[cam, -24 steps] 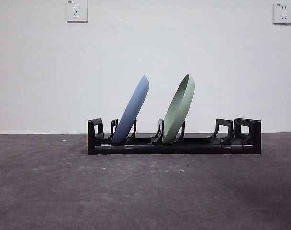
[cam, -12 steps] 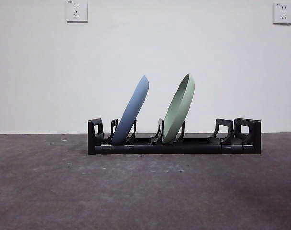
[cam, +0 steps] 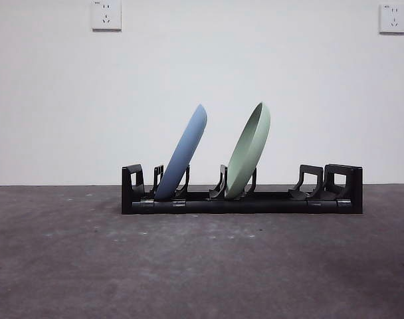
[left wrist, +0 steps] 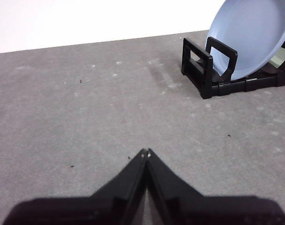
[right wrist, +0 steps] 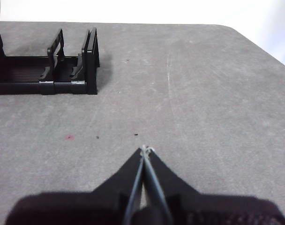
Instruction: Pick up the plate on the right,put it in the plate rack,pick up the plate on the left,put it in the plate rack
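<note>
The long black plate rack [cam: 242, 199] stands on the grey table in the front view. A blue plate [cam: 185, 151] leans in its left slots and a pale green plate [cam: 250, 150] leans in its middle slots, both tilted to the right. In the left wrist view my left gripper [left wrist: 146, 152] is shut and holds nothing, well away from the rack's end [left wrist: 201, 70] and the blue plate [left wrist: 248, 35]. In the right wrist view my right gripper [right wrist: 144, 149] is also shut and bare, far from the rack's other end [right wrist: 88, 61]. Neither arm shows in the front view.
Two wall sockets [cam: 106, 14] [cam: 393, 18] sit high on the white back wall. The table's rounded corner edge [right wrist: 255, 44] shows in the right wrist view. The rack's right-hand slots [cam: 311, 183] hold nothing.
</note>
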